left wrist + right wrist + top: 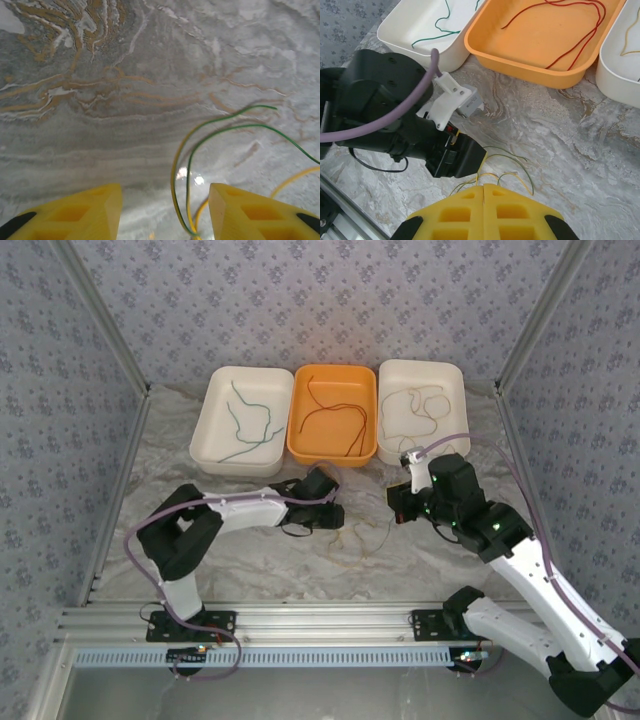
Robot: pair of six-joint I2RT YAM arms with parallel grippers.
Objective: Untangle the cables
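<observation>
Left arm point(250, 508) low with jaws apart; right arm point(520, 562) higher with jaws together.

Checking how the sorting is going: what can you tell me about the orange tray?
The orange tray is a shallow rectangular bin with rounded corners and an out-turned rim, and it looks like matte plastic. It sits flat on the marbled tabletop at the far side, close between a white tray on its left and another on its right. Inside lie two thin red cables in loose curves.
</observation>
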